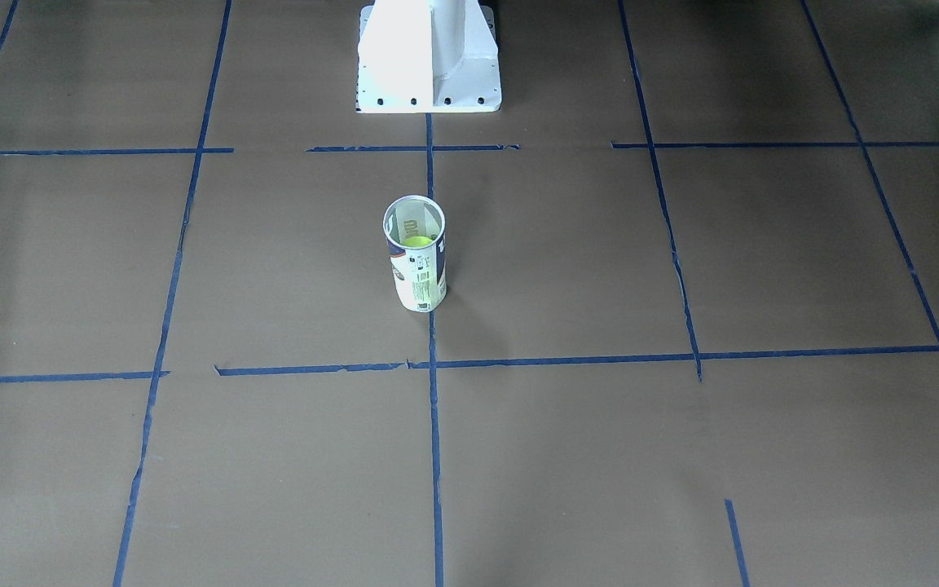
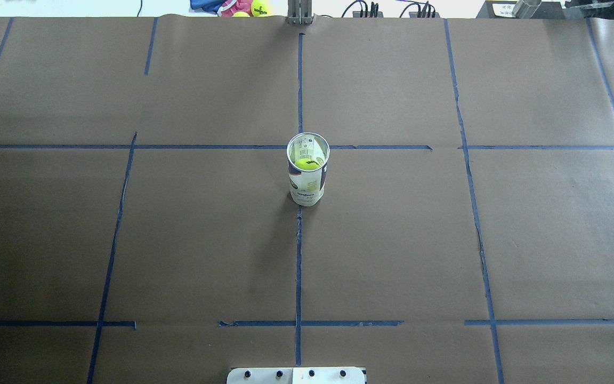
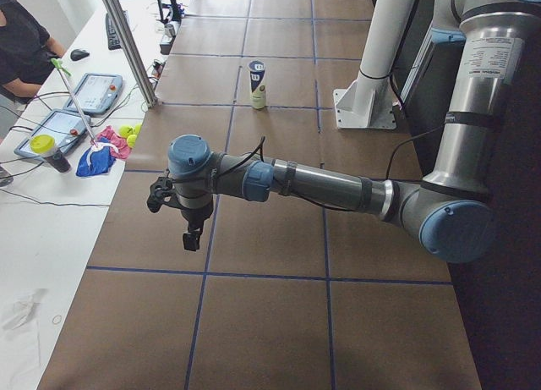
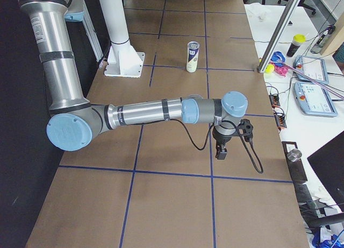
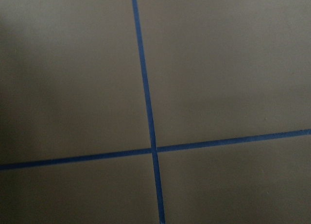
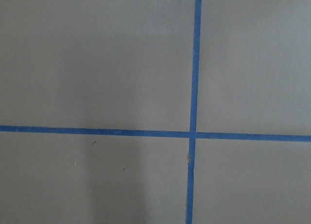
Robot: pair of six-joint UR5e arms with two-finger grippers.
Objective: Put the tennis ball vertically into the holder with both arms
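Tennis ball [image 2: 307, 164] is sitting inside the upright holder [image 2: 306, 188], well away from both claws. Left gripper [image 3: 193, 239] and right gripper [image 4: 220, 152] hang over the table [image 2: 179, 240]. From these side angles I honestly can't tell whether either one is spread or pinched.

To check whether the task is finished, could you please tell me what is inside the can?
A tennis ball sits inside the upright can, below its rim, seen through the open top. Whatever lies beneath the ball is hidden by the ball itself.
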